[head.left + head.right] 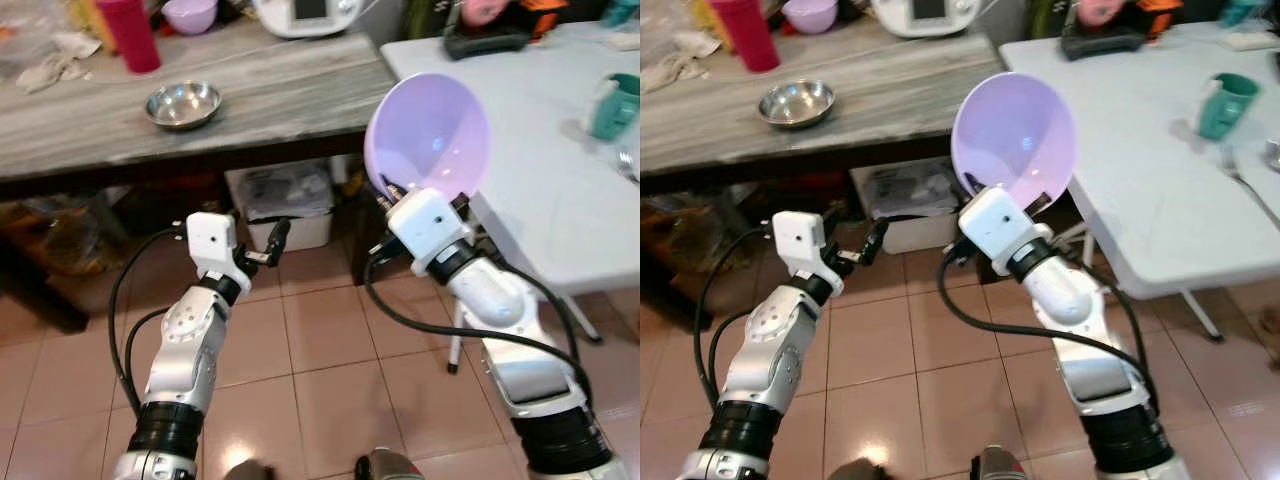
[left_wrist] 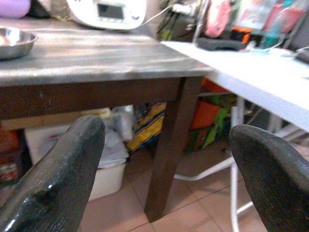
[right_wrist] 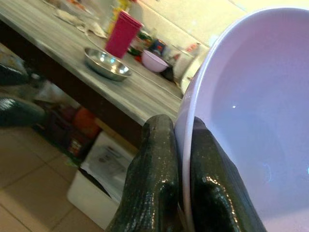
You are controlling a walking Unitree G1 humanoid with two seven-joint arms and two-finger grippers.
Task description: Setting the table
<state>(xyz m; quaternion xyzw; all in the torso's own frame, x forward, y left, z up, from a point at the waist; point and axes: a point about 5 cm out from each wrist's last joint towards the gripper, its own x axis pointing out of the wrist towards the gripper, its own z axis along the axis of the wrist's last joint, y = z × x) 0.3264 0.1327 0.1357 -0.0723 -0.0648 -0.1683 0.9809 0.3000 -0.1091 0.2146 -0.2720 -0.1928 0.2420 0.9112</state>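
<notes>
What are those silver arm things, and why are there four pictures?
They are a robot's two arms. Two pictures come from cameras in its head, looking down; the other two come from a camera on each wrist. The right gripper pinches the rim of a purple bowl between two black fingers. The left gripper is open and holds nothing. On the grey table sit a steel bowl and a red cup. On the white table stands a green mug.
</notes>
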